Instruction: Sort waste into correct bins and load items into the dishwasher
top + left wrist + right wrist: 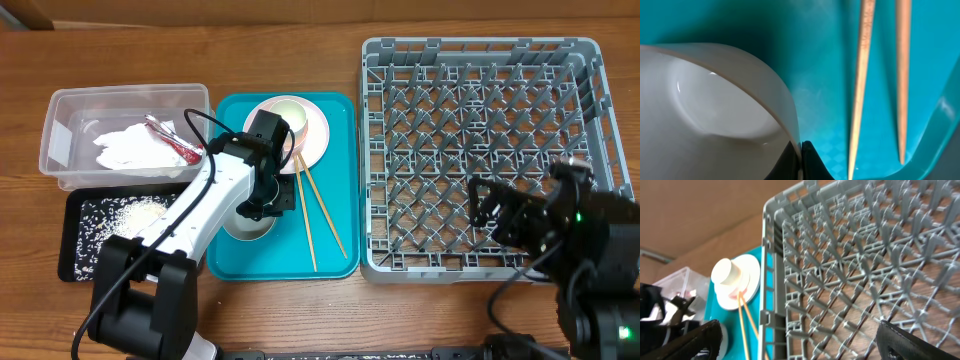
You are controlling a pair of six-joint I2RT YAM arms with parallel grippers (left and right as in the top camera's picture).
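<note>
left arm (pixel 190 215) stretched forward, left claw (pixel 802 159) pinched shut, pointing down, right claw (pixel 487 207) spread wide

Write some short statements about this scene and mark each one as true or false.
1. The napkin lies on the teal tray. False: it lies in the clear tub.
2. The left tool is shut on the rim of a pale bowl. True.
3. The chopsticks lie in the dish rack. False: they lie on the teal tray, beside the bowl.
4. The right tool is open. True.
</note>
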